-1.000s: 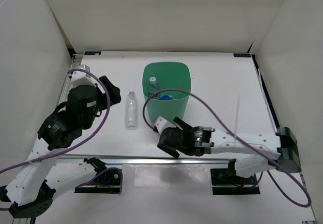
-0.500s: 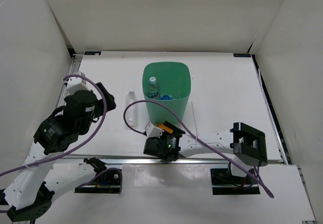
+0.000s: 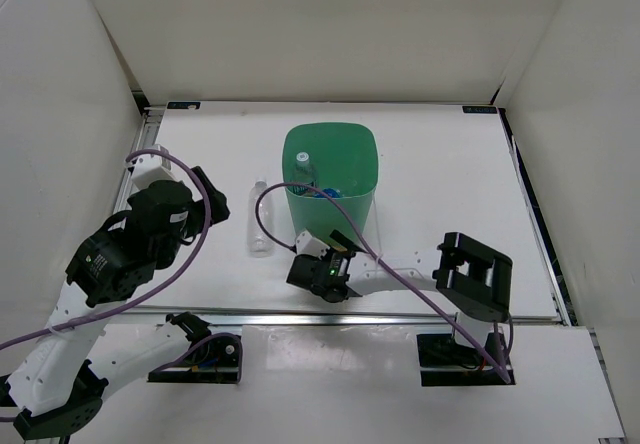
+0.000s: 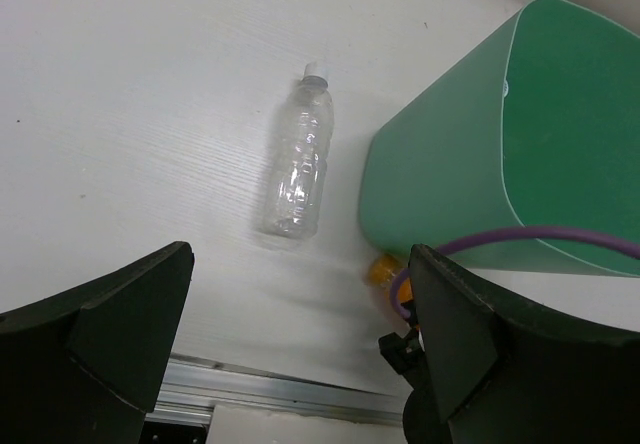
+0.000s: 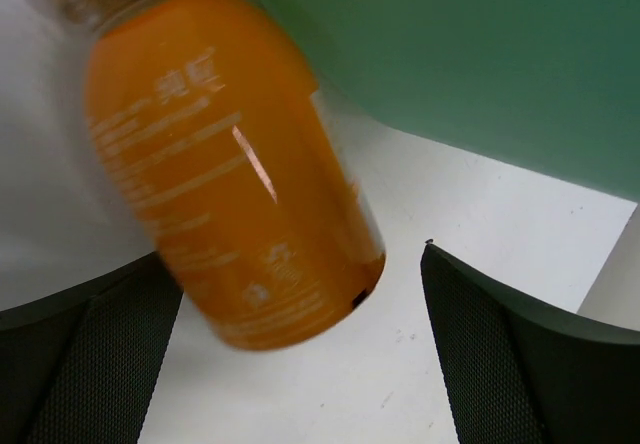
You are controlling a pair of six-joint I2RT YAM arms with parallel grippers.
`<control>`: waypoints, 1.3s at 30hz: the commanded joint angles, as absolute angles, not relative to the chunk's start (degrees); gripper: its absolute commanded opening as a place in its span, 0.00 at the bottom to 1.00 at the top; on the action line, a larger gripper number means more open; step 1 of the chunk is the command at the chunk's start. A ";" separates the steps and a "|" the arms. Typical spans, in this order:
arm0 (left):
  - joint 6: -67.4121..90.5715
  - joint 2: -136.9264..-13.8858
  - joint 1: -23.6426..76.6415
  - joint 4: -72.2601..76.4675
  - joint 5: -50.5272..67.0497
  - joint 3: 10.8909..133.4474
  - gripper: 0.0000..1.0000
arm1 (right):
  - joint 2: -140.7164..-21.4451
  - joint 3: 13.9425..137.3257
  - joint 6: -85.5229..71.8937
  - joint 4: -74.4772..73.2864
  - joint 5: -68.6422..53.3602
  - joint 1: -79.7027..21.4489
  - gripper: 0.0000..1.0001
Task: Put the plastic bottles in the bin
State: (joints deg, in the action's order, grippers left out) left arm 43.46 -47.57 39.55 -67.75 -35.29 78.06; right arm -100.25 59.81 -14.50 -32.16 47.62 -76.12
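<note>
The green bin (image 3: 330, 169) stands mid-table and holds a clear bottle with a blue label (image 3: 303, 169) and something blue beside it. A plain clear bottle (image 3: 260, 219) lies on the table left of the bin and shows in the left wrist view (image 4: 300, 159). An orange bottle (image 5: 220, 174) lies on the table against the bin's near wall (image 5: 450, 54), and also shows in the left wrist view (image 4: 383, 269). My right gripper (image 3: 318, 249) is low at the bin's near side, open, its jaws either side of the orange bottle's base. My left gripper (image 3: 205, 199) is open and empty, up left of the clear bottle.
The right arm's purple cable (image 3: 262, 219) loops over the table between the clear bottle and the bin. The table's metal front rail (image 3: 300, 314) runs just on the near side of the right gripper. White walls enclose the table on three sides.
My right arm has folded in and its gripper has moved down to the orange bottle at the bin's near wall. My left gripper has drawn back slightly to the left.
</note>
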 commanded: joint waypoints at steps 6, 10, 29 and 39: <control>45.35 -47.55 39.64 -68.99 -34.19 78.75 1.00 | -101.51 59.15 -10.11 -24.00 42.20 -72.33 1.00; 45.35 -47.55 39.64 -68.99 -33.66 78.23 1.00 | -102.83 60.46 -7.74 -21.63 39.13 -71.19 1.00; 44.30 -47.02 39.64 -69.00 -35.33 76.56 1.00 | -106.44 63.62 -16.25 -29.52 28.04 -70.22 0.33; 43.24 -45.88 39.64 -65.92 -39.10 74.71 1.00 | -100.03 75.92 -22.06 -45.34 28.92 -76.45 0.05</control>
State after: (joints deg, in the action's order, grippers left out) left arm 43.94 -46.41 39.55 -67.48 -35.77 74.85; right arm -103.94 70.00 -18.61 -38.15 30.65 -74.19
